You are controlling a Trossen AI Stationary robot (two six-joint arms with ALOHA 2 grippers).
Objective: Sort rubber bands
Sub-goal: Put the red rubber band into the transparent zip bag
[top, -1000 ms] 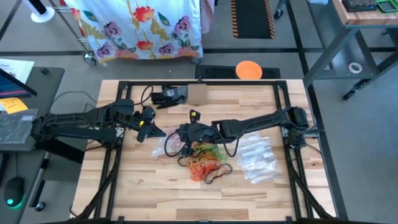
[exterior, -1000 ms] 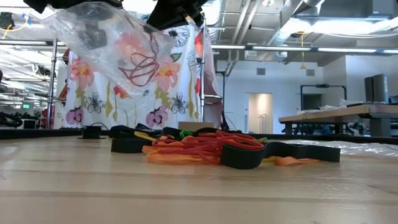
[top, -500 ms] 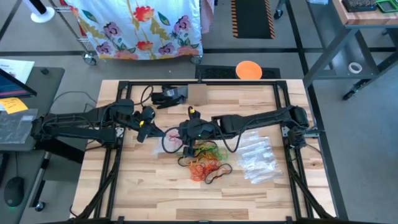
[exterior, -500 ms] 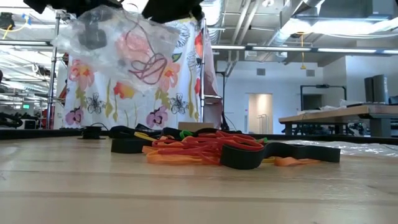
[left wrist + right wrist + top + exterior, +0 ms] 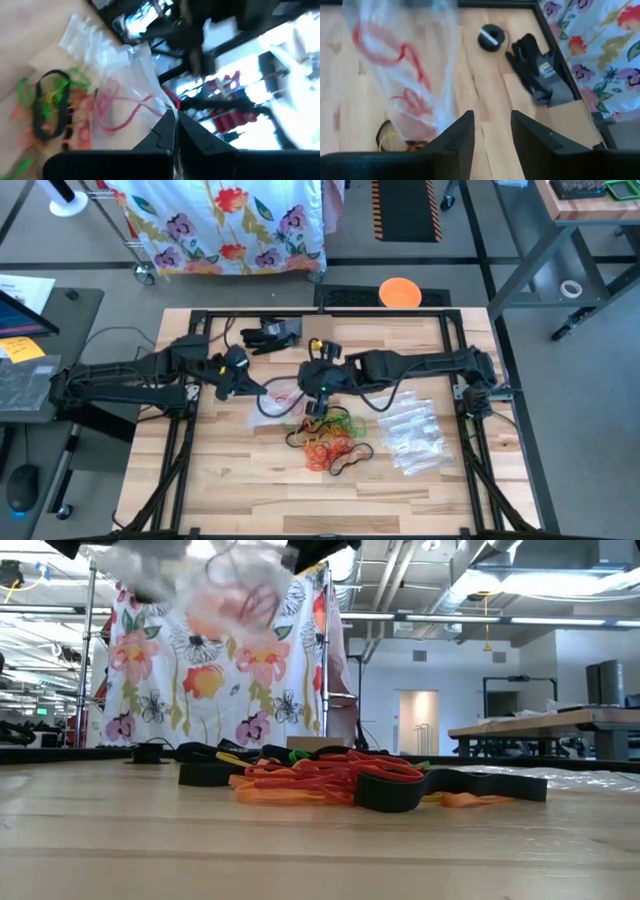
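A clear plastic zip bag with a few red rubber loops inside is held up above the pale wooden bench, between the two arms. The left claw is seen closed tight on one edge of the bag, its two dark fingers pressed together on the plastic in the left wrist view. The right claw is positioned just beside the bag's other side; in the right wrist view its two dark fingers are parted with only bare bench seen in the gap, and nothing is gripped between them. In the low view the bag is seen hanging high, well clear of the bench top.

The pile of loose rubber bands, a tangle of red, orange, green, yellow and black loops, is left lying on the bench in front of the raised bag, at about the middle of the bench. In the low view the same pile is seen resting flat on the wood. A stack of empty clear plastic bags is laid to the right of the pile, near it. A black glove is placed near the far edge of the bench.
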